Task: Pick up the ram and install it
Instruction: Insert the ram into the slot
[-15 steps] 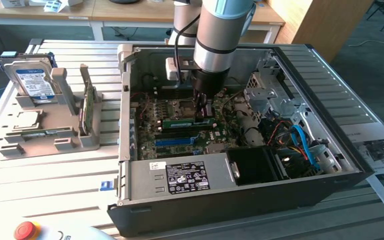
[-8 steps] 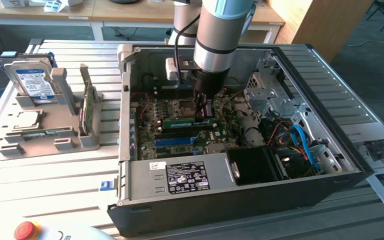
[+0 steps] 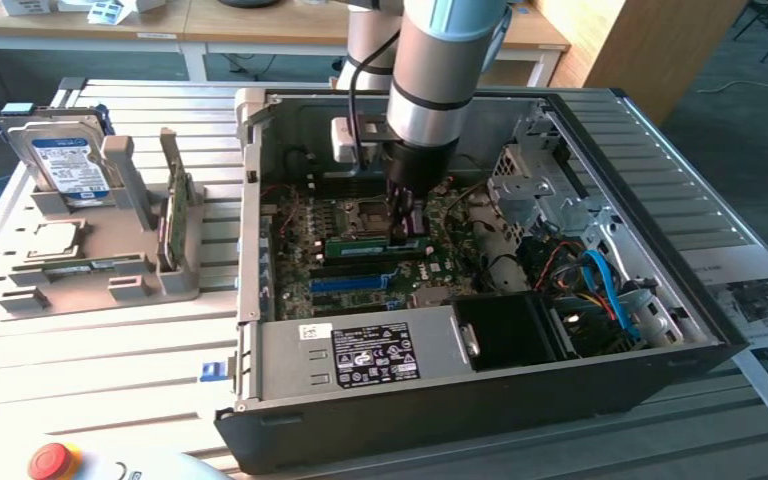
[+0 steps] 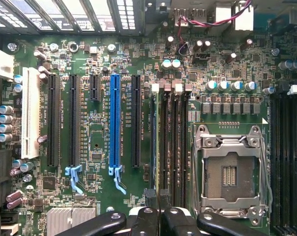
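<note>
Exterior view: the arm comes down from twelve o'clock into the open computer case (image 3: 491, 425), which lies on its side on the slatted table (image 3: 117, 370). The gripper (image 3: 404, 232) is near the middle of the motherboard (image 3: 307, 215), its fingers pressed together on the ram (image 3: 364, 245). The ram is a narrow green stick that lies level just below the fingertips and stretches toward nine o'clock from them, down at board height (whether it is seated in a slot, I cannot tell). At nine o'clock from the case a grey holder (image 3: 91, 290) carries a hard drive (image 3: 71, 160) with a blue-white label and a wider green card (image 3: 173, 215) standing on edge. A red button (image 3: 53, 460) sits at seven o'clock.

Wrist view: the two black fingers (image 4: 138, 219) meet over the bank of memory slots (image 4: 175, 142), which lies between the blue expansion slot (image 4: 114, 123) and the empty processor socket (image 4: 230, 172). The ram (image 4: 154, 142) is seen edge-on as a thin line along the slot nearest the blue one, running away from the fingertips.
</note>
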You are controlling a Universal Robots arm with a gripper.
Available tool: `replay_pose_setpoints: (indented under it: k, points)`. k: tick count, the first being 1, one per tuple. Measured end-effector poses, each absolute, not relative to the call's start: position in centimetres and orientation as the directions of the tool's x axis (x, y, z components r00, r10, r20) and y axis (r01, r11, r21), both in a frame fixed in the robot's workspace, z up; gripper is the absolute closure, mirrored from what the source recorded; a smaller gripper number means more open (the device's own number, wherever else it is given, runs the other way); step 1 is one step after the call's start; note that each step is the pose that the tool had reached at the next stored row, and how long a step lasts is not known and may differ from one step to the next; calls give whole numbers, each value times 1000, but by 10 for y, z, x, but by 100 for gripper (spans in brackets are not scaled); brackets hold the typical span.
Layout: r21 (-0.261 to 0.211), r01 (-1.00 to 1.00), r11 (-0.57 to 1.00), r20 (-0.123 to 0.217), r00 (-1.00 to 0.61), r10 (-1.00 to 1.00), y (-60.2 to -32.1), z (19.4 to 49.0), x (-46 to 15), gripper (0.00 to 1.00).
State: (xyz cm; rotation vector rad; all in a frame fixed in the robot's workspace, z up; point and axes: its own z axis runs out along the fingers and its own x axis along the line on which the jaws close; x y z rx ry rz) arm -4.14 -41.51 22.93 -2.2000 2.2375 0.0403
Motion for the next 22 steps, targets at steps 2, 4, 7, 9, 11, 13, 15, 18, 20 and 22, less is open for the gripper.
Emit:
replay_pose_setpoints:
  k: [2,4,7,9,11,13,15,18,20,22]
  points:
    - [16,-1000,17,-21,-17,-1000,-415,229,-41,88]
    - [16,-1000,17,-21,-17,-1000,-415,228,-41,88]
    - [16,-1000,17,-21,-17,-1000,-415,227,-41,88]
    - [16,-1000,17,-20,-17,-1000,-415,227,-41,88]
    - [16,-1000,17,-20,-17,-1000,-415,227,-41,88]
    - [16,-1000,17,-21,-17,-1000,-415,227,-41,88]
    - [16,-1000,17,-21,-17,-1000,-415,227,-41,88]
    - [16,-1000,17,-21,-17,-1000,-415,227,-41,88]
    - [16,-1000,17,-21,-17,-1000,-415,227,-41,88]
    - [16,-1000,17,-21,-17,-1000,-415,227,-41,87]
